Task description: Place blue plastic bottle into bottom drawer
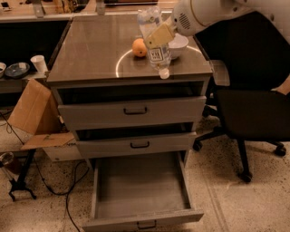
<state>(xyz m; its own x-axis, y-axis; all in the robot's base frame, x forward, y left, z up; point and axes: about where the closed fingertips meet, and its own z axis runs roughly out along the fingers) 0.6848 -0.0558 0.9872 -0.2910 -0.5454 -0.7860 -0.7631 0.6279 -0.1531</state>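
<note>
Our end effector (157, 36) grips the blue plastic bottle (159, 57), cap down, high above the open bottom drawer (140, 182). We judge transport underway; next, lower it forward into that drawer.

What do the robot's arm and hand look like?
The arm is smooth, rounded and white, with a patch of small dark holes near its end. The gripper, above the cabinet top, shows one flat beige finger.

speckled floor (235, 199), black office chair (253, 113), cardboard box (29, 106).
</note>
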